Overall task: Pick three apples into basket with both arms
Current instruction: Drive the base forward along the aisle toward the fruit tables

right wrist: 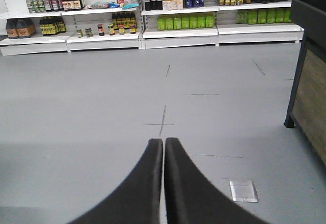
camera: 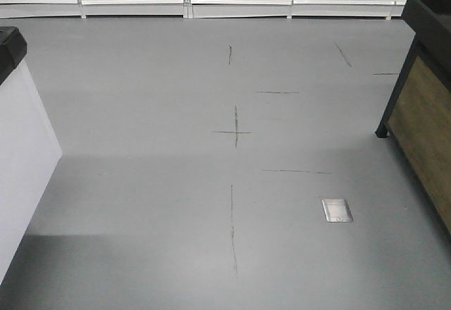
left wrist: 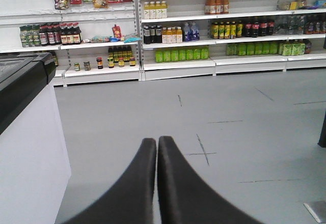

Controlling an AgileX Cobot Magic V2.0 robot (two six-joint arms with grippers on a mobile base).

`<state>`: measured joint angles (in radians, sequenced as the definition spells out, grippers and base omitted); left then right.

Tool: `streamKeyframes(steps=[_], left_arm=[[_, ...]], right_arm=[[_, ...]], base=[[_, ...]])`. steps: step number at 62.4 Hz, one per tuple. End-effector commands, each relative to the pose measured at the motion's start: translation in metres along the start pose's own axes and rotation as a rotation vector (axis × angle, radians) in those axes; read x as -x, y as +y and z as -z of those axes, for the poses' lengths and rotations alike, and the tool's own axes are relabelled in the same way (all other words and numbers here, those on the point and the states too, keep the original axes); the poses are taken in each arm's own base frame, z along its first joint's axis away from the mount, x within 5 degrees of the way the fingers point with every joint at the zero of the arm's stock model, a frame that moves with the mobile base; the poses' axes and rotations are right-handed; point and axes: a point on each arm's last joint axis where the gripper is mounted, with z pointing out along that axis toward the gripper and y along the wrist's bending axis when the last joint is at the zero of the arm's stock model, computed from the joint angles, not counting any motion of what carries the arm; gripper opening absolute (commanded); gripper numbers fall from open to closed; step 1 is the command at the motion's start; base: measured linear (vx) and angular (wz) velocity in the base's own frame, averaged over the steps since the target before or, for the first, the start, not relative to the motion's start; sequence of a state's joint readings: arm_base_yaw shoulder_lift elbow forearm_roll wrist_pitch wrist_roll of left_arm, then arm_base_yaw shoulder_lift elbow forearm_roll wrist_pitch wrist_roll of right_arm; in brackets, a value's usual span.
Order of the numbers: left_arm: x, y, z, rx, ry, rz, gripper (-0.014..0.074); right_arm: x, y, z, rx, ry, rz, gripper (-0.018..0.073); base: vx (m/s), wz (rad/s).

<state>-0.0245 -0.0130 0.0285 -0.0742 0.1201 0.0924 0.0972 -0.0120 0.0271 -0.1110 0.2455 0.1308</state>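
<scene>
Left end effector [left wrist: 157, 140] pressed together, right end effector [right wrist: 163, 141] pressed together too; both point across grey floor [camera: 141, 113] toward stocked shelves [left wrist: 175, 63].

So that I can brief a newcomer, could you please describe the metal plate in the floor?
Find the wood-panelled black stand on the right of the front view. On the grey floor left of it lies the metal plate. It is the only shiny square; its neighbours are thin dark lines.
</scene>
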Motion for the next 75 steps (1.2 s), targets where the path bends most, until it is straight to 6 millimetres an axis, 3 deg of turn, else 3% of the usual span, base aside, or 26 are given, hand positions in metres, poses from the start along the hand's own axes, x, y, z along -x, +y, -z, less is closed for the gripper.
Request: streamKeyframes(steps=[1,75], left_arm=[[0.0157,0.0009,0.0029,0.01,-0.109,0.008,-0.0006],[0.0157,0.0009,0.0029,0.01,-0.109,0.008,-0.0006]], right_arm=[[0.0024,0.0006,-0.0002,0.007,-0.07,0.021,-0.0005],[0.0024,0.0006,-0.0002,0.007,-0.07,0.021,-0.0005]], base=[[0.18,0.03],[0.2,-0.06]])
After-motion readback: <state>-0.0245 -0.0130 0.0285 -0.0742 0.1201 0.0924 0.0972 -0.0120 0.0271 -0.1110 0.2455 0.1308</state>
